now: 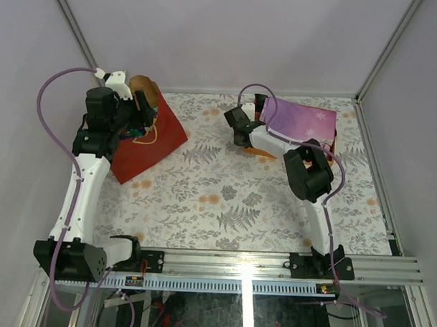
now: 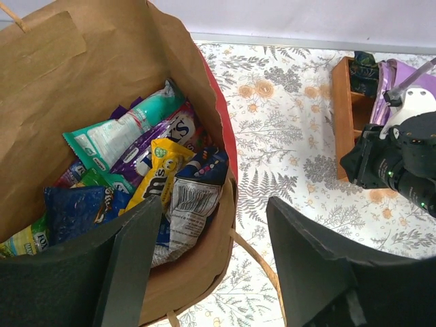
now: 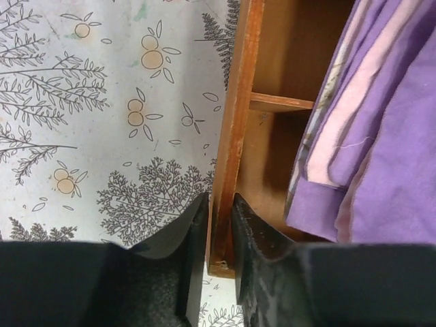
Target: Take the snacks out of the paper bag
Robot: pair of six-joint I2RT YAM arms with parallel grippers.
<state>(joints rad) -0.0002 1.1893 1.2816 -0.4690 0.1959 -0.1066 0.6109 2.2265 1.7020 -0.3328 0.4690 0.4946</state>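
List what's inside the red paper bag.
Snack packets lie piled in the paper bag: teal, purple, yellow, dark blue. A finger of the left gripper covers the pile's near edge; lower layers are hidden.

Glossy crinkled snacks, matt paper bag, smooth wooden tray

Setting: a robotics lab test cell, not a home. Evidence: plain pale wall panels on the far, left and right sides, held in metal corner posts. An aluminium rail runs along the near table edge with two arm bases bolted on. A purple cable loops off the left arm, and loose wiring hangs below the near edge. The floral tablecloth is the only domestic touch.
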